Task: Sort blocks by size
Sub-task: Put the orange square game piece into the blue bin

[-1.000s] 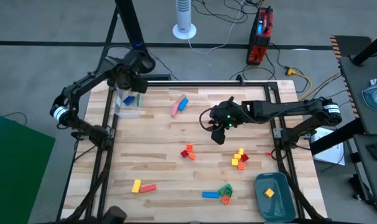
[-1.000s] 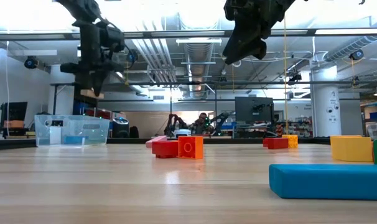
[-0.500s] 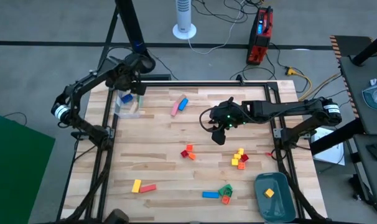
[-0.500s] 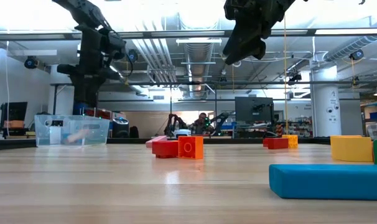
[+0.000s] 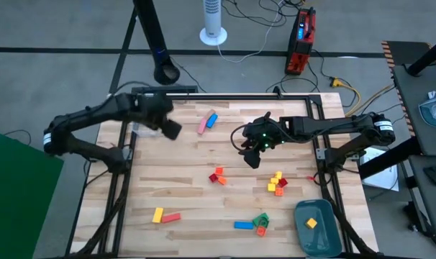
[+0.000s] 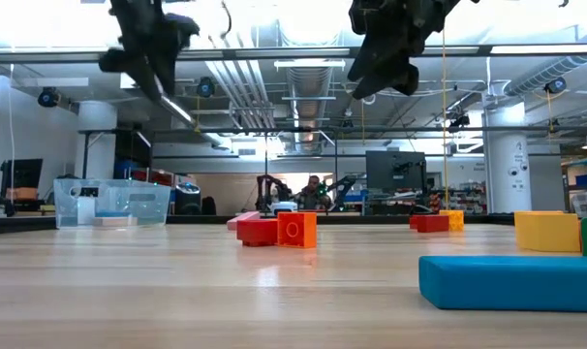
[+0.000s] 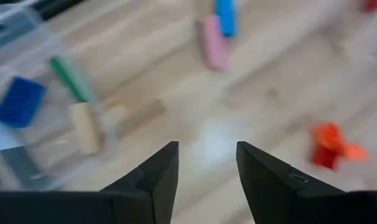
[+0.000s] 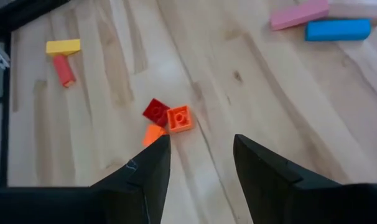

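The blocks lie scattered on the wooden table: a pink bar [image 5: 202, 126] and a blue bar [image 5: 211, 119] at the far middle, and a red and orange cluster [image 5: 217, 175] in the centre. A yellow, orange and red cluster [image 5: 277, 183] lies to the right. My left gripper [image 5: 173, 129] hangs open above bare wood just right of the clear box [image 7: 33, 106], which holds a blue block [image 7: 17, 102] and a green bar [image 7: 67, 78]. My right gripper [image 5: 251, 158] hovers open, high above the centre cluster [image 8: 170, 118].
A grey-blue tray [image 5: 326, 241] at the near right corner holds a yellow block [image 5: 311, 223]. A yellow and a red block [image 5: 164, 215] lie near left. A blue bar [image 5: 242, 225] and a green and orange pair [image 5: 260, 223] lie near the middle. Bare wood lies between the groups.
My left gripper has swung away from above the clear box toward the table's right and near side, rising a little and rolling. A pale piece now lies on the box's floor. My right arm has stayed where it was.
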Controlling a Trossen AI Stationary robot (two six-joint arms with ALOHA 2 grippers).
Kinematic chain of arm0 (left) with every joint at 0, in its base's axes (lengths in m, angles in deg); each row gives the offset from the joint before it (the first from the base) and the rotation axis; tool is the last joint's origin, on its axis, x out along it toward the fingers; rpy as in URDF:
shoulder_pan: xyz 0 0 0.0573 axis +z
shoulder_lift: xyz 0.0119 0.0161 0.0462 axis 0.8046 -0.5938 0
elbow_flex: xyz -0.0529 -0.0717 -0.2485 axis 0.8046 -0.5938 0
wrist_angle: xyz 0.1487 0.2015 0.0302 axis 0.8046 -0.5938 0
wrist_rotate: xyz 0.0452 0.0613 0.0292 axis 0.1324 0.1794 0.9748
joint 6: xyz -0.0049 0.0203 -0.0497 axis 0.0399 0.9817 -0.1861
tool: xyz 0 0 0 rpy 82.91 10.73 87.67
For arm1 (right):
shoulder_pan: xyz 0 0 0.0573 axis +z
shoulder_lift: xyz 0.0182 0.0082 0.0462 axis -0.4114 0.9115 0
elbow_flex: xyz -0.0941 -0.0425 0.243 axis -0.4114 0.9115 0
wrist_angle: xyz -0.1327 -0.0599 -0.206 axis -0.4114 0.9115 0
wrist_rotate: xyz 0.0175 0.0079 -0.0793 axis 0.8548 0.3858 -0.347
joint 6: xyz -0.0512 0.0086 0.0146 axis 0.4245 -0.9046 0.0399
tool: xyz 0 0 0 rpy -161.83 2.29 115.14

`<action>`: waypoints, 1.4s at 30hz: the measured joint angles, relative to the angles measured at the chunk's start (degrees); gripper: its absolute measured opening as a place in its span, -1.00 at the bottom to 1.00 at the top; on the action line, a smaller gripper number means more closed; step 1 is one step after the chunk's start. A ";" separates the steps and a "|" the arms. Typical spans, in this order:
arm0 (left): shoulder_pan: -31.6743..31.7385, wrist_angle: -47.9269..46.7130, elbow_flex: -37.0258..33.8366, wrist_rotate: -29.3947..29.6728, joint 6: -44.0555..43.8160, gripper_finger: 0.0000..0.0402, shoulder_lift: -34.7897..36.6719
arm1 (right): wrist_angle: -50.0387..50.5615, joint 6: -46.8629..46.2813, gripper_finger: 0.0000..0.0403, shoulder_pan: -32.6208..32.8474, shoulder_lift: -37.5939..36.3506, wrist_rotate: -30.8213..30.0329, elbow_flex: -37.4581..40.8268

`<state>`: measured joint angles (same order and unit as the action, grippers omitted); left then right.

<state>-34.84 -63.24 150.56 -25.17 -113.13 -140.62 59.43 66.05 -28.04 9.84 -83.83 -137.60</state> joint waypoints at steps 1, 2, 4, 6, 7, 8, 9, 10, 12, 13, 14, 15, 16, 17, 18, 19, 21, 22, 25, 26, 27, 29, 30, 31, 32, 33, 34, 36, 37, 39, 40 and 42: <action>-2.77 0.16 0.00 0.15 -1.00 -0.26 0.26 | -0.02 -0.85 -0.19 0.03 0.00 0.29 0.00; -5.42 0.32 0.00 0.21 -1.98 -0.26 0.43 | -0.02 -1.48 -0.20 0.07 0.00 0.49 0.00; -10.05 0.56 0.00 0.86 -4.27 -0.26 0.47 | -0.10 -4.16 -0.18 0.08 0.00 0.76 0.00; -14.07 0.65 0.00 2.29 -6.70 -0.26 0.34 | -0.16 -7.18 -0.15 0.15 0.00 0.95 -0.07; -15.89 0.65 0.00 3.28 -7.90 -0.26 0.23 | -0.15 -8.36 -0.12 0.37 0.00 1.02 -0.07; -17.57 0.67 0.00 4.32 -9.01 -0.26 0.08 | -0.15 -9.45 -0.10 0.59 0.00 1.03 -0.07; -19.24 0.68 0.00 5.46 -10.13 -0.26 -0.10 | -0.15 -10.70 -0.07 0.84 0.00 1.05 -0.07; -20.65 0.68 0.00 6.79 -11.10 -0.26 -0.26 | -0.15 -11.90 -0.04 1.20 0.00 1.12 -0.07; -23.18 0.74 0.00 9.36 -12.35 -0.26 -0.53 | -0.15 -13.71 0.01 2.00 0.00 1.12 -0.07; -24.26 0.86 0.00 10.65 -12.63 -0.26 -0.64 | -0.17 -14.63 0.03 2.46 0.00 0.97 -0.07; -25.20 1.10 0.00 11.62 -12.69 -0.26 -0.76 | -0.17 -15.23 0.06 2.94 0.00 0.92 -0.07; -25.95 1.49 0.00 12.24 -12.71 -0.26 -0.87 | -0.17 -15.85 0.08 3.39 0.00 0.83 -0.07; -26.54 1.89 0.00 12.46 -12.71 -0.26 -0.89 | -0.17 -16.30 0.09 3.85 0.00 0.83 -0.07; -27.03 2.25 0.00 12.54 -12.71 -0.26 -0.89 | -0.17 -16.92 0.11 4.29 0.00 0.81 -0.07; -27.53 2.62 0.00 12.69 -12.69 -0.27 -0.89 | -0.17 -17.68 0.13 4.68 0.00 0.83 -0.07; -27.97 3.02 0.00 12.73 -12.69 -0.26 -0.87 | -0.19 -18.36 0.14 5.03 0.00 0.81 -0.07; -28.72 3.24 -0.02 12.76 -12.51 -0.26 -0.81 | -0.17 -20.19 0.16 5.81 0.00 0.81 -0.08; -29.10 3.30 -0.02 12.76 -12.08 -0.26 -0.77 | -0.15 -20.79 0.17 6.31 0.26 0.81 -0.26; -29.77 3.70 -0.02 12.76 -11.22 -0.27 -0.69 | -0.22 -21.22 0.19 7.89 1.98 0.73 -1.30; -29.83 3.70 -0.02 12.75 -11.20 -0.26 -0.69 | -0.02 -21.22 0.19 8.55 3.05 0.74 -1.88; -29.95 3.72 -0.02 12.74 -11.18 -0.26 -0.69 | -0.05 -21.19 0.19 9.08 4.21 0.74 -2.76; -30.49 3.72 -0.02 12.78 -11.18 -0.27 -0.69 | 0.35 -21.07 0.18 10.07 6.61 0.76 -4.24; -30.80 3.76 -0.02 12.82 -11.18 -0.26 -0.67 | 0.83 -21.03 0.18 10.48 8.07 0.77 -5.19; -31.24 3.76 -0.02 12.82 -11.18 -0.26 -0.67 | 0.97 -21.10 0.17 10.77 9.41 0.76 -6.28; -31.67 3.76 -0.02 12.82 -11.26 -0.27 -0.64 | 1.47 -21.20 0.17 10.98 10.84 0.76 -7.51; -32.01 3.77 -0.02 12.82 -11.38 -0.26 -0.57 | 2.72 -21.25 0.17 11.12 12.45 0.75 -8.84; -32.40 3.79 -0.02 12.82 -11.42 -0.26 -0.44 | 4.08 -21.27 0.18 11.24 13.96 0.76 -10.33; -33.20 3.78 -0.02 12.90 -11.42 -0.27 -0.20 | 6.19 -21.02 0.20 11.32 17.26 0.74 -13.50; -33.62 3.71 -0.02 13.39 -11.40 -0.26 -0.03 | 7.38 -20.78 0.21 11.32 18.91 0.74 -14.97; -34.47 3.57 -0.02 14.03 -11.44 -0.26 0.21 | 10.27 -19.97 0.24 11.32 22.32 0.71 -18.07; -34.78 3.48 -0.02 14.33 -11.54 -0.27 0.41 | 11.62 -19.56 0.25 11.32 23.95 0.70 -19.70; -35.52 3.21 -0.02 14.74 -12.00 -0.26 0.78 | 14.27 -19.34 0.27 11.32 27.02 0.61 -22.48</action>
<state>-70.36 -60.03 150.54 -10.43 -125.13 -139.84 73.69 46.71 -16.72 36.86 -83.22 -160.08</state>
